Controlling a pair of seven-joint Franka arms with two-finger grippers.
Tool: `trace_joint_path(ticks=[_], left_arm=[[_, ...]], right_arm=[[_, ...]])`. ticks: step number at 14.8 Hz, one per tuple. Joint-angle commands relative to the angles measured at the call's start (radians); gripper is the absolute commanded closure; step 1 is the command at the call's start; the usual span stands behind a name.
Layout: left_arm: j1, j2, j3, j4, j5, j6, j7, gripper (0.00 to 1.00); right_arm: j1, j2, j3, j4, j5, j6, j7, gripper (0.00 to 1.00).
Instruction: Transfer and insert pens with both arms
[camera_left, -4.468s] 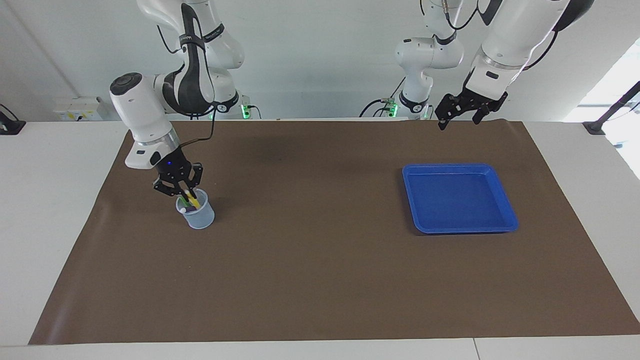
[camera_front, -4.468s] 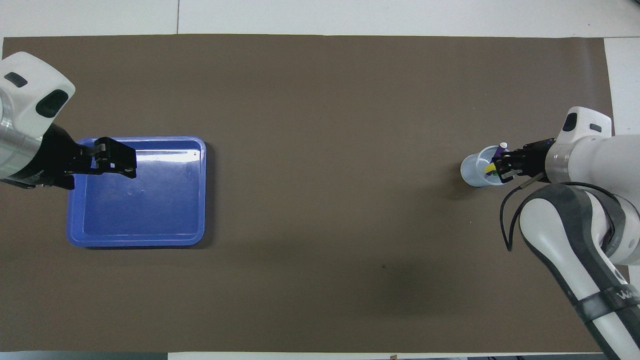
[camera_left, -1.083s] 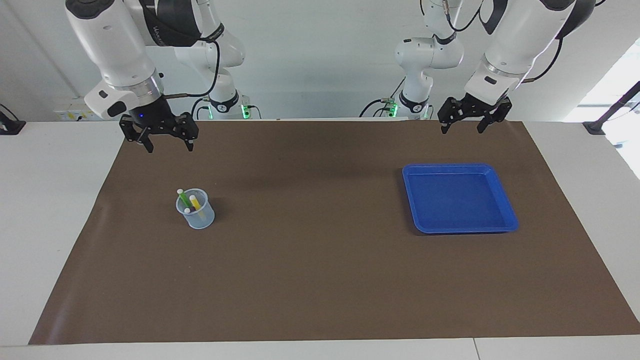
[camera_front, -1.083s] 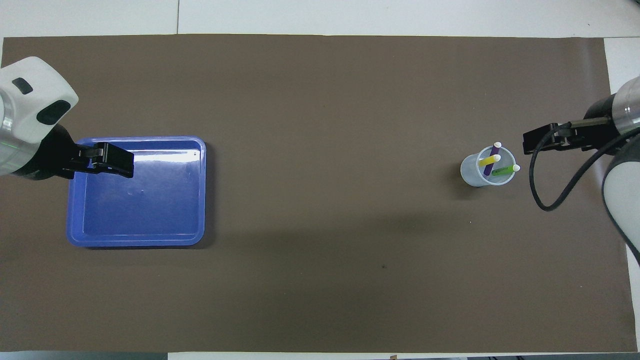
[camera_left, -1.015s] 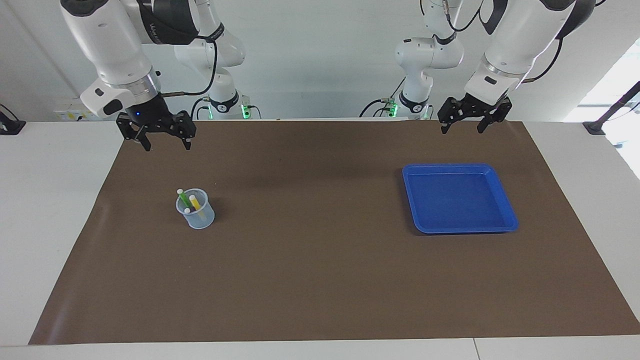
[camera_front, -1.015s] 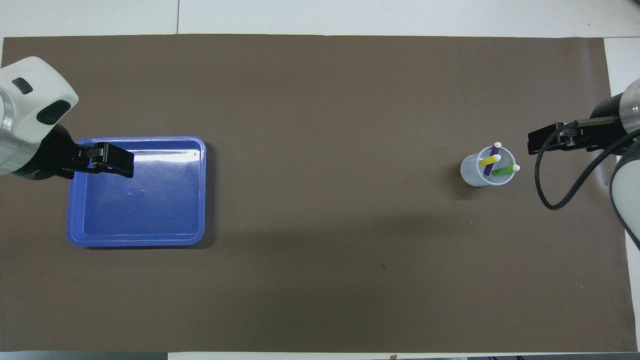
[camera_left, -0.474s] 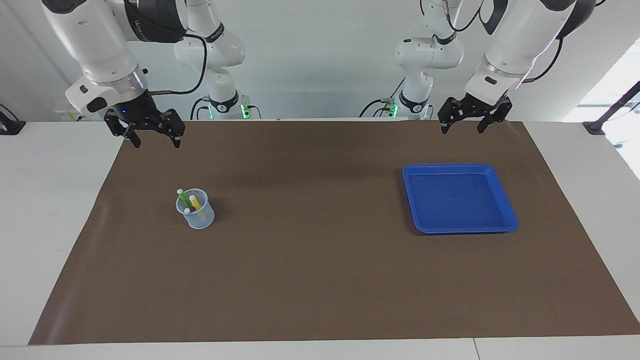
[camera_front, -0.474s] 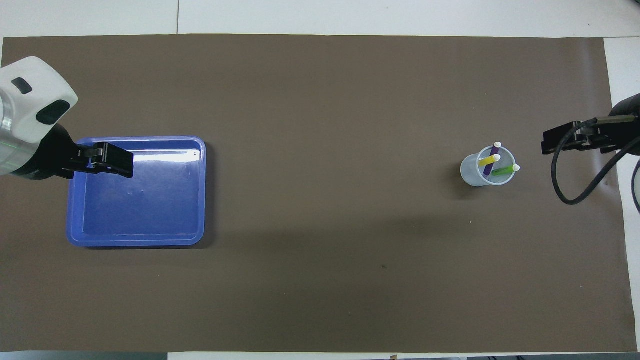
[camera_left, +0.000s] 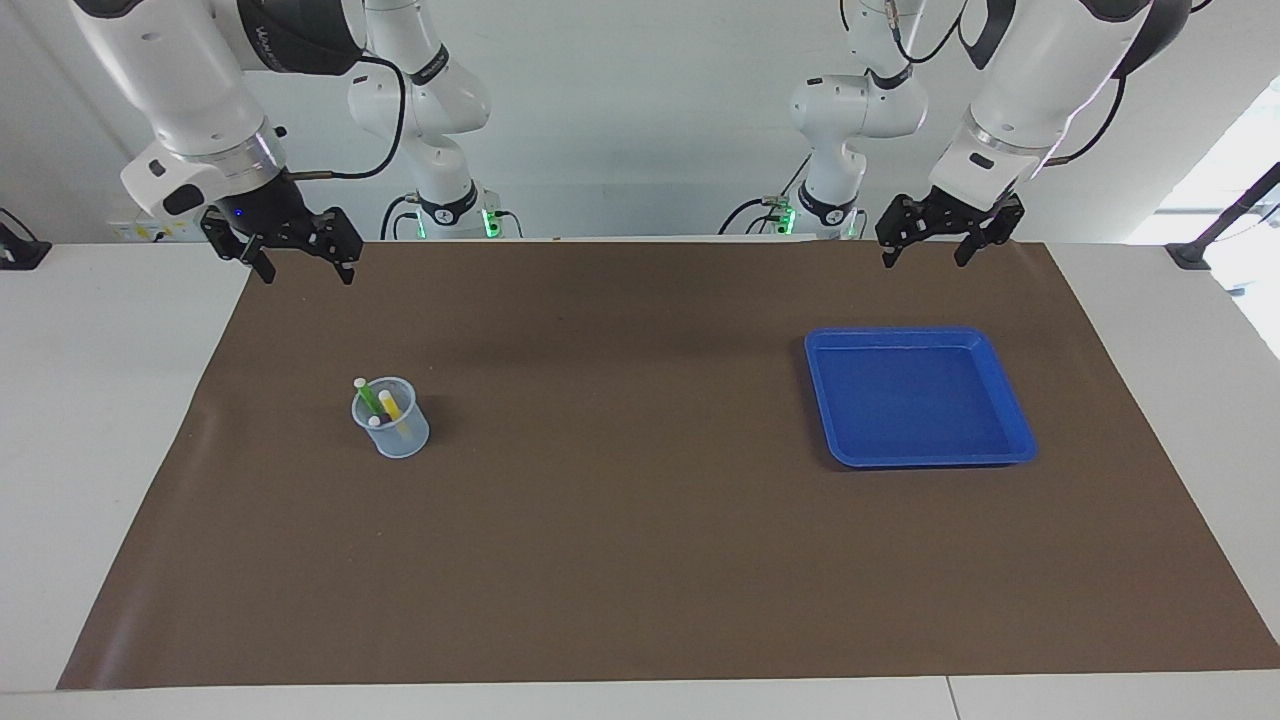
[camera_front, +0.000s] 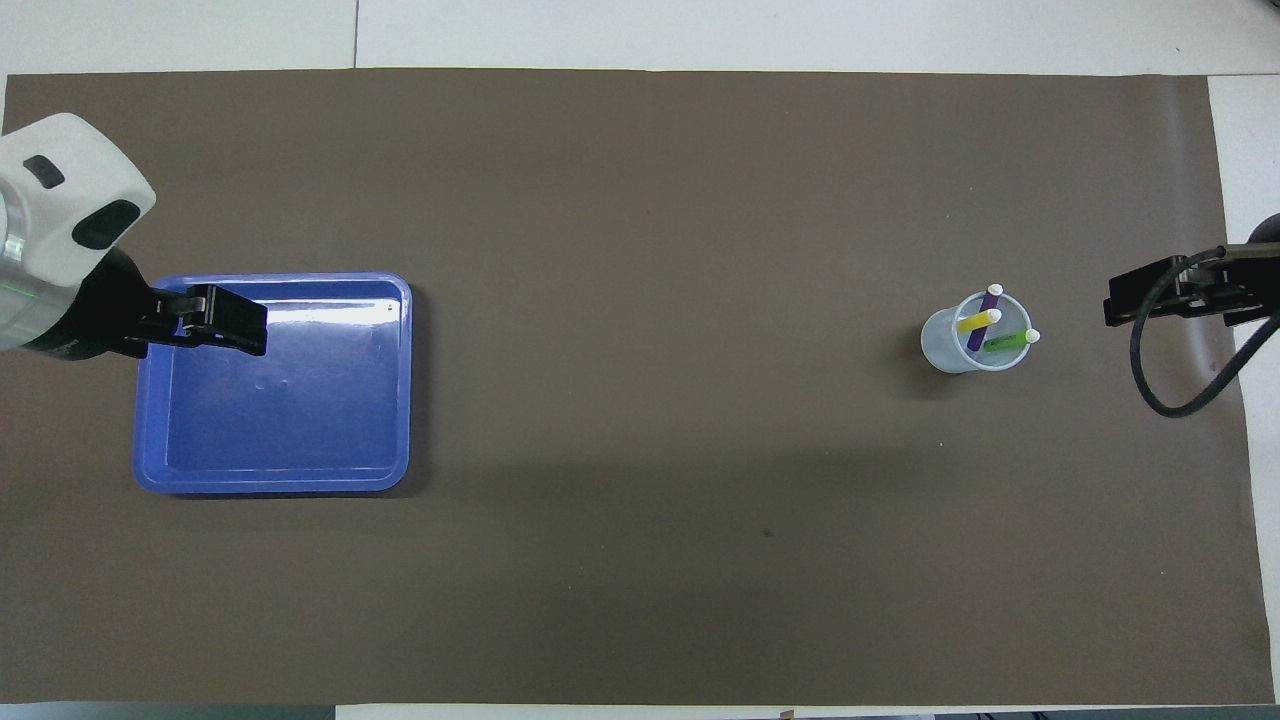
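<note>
A brown mat (camera_left: 640, 520) covers most of the white tabletop (camera_left: 90, 420). On the mat, toward the left arm's end and well apart from the clear cup (camera_left: 392, 424), lies a blue tray (camera_left: 1012, 415). The cup stands toward the right arm's end and holds all three pens: yellow pen (camera_left: 393, 410), green pen (camera_left: 367, 394) and purple pen (camera_front: 989, 310), leaning with pale ends up. The left claw (camera_left: 922, 243) hangs spread and empty over the tray. The right claw (camera_left: 297, 260) hangs spread and empty over the mat toward the right arm's end.
</note>
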Motion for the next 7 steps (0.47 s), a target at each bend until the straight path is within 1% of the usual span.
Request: trace_joint_path(ticks=[1,7], left_arm=[[0.01,-0.025,0.0,-0.027,-0.01,0.003,0.008,0.0],[0.01,-0.025,0.0,-0.027,-0.01,0.003,0.008,0.0]], right_arm=[[0.002,-0.005,-0.012,0.015,-0.003,-0.029,0.014,0.0],[0.0,-0.007,-0.007,0.024,-0.002,-0.066,0.015,0.0]])
